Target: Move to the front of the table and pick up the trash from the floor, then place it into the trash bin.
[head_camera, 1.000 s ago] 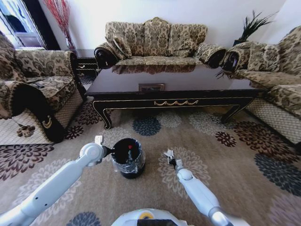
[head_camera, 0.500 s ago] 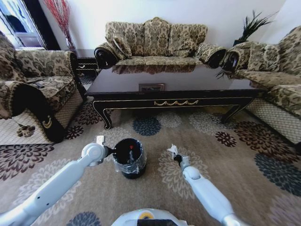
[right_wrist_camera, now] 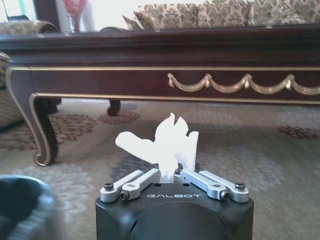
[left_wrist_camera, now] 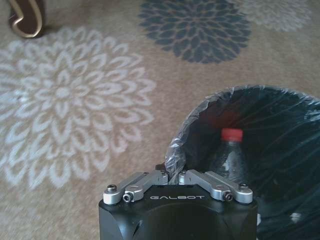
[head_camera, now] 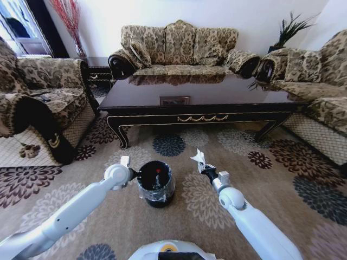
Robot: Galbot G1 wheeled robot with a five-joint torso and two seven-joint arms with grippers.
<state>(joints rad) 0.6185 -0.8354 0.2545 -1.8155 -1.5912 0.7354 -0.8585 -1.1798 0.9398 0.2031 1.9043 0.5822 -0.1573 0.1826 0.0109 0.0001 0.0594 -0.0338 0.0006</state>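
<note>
**Paper could miss the bin**

Head view: the right tool (head_camera: 206,169) pinches the paper (head_camera: 198,158) by its bottom edge, up off the floor (head_camera: 282,179). The bin (head_camera: 156,183) sits apart to its left, near the surface (head_camera: 217,92). A thin grip could slip, or the paper could drop short.

Left wrist view: the left tool (left_wrist_camera: 177,176) is closed on the liner (left_wrist_camera: 176,152). A tug could tip the bin. 1 bottle (left_wrist_camera: 229,155) is inside.

Right wrist view: paper sticks up from the closed tool.

head view looks down over the desk (head_camera: 195,100) and carpet (head_camera: 282,179); left wrist view sits close above the trash bin (left_wrist_camera: 260,150), right wrist view low facing the desk, sharing both
</note>
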